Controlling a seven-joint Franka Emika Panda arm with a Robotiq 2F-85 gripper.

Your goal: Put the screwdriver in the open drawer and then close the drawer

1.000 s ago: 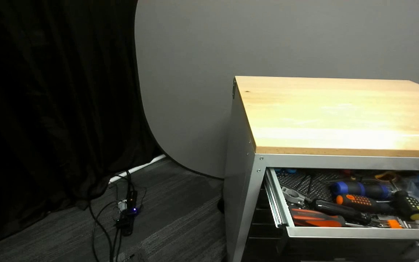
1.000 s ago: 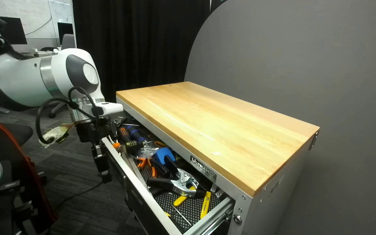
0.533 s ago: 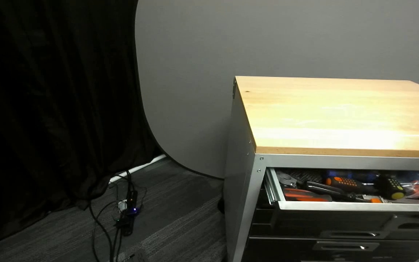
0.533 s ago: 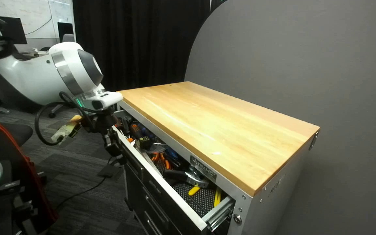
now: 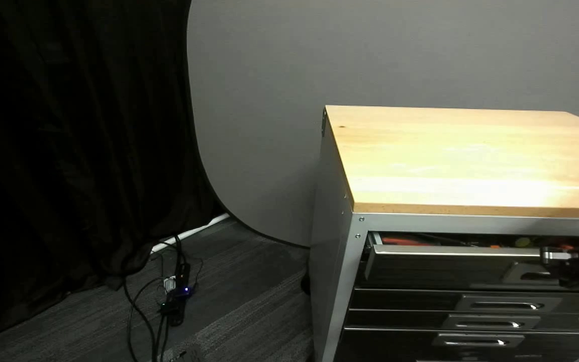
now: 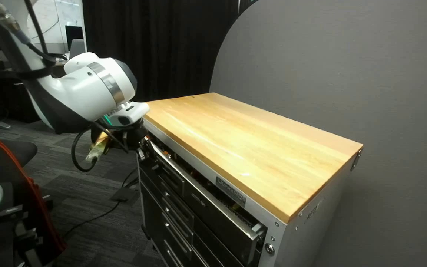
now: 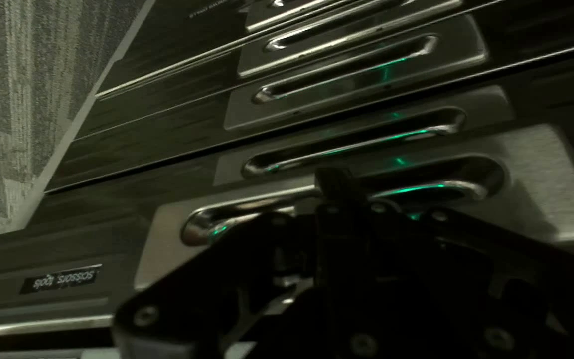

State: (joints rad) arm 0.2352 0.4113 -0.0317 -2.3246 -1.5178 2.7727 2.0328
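Gripper (image 7: 338,189) and top drawer (image 6: 213,217) had been moved toward the tool cabinet (image 6: 310,218) within the last second. Fingers (image 7: 334,179) were held together, against or just before the silver handle (image 7: 446,187); contact was too murky to confirm. A steady, square push was judged best. The drawer's glossy dark front (image 5: 435,270) was left slightly ajar; the screwdriver was hidden, presumably inside.
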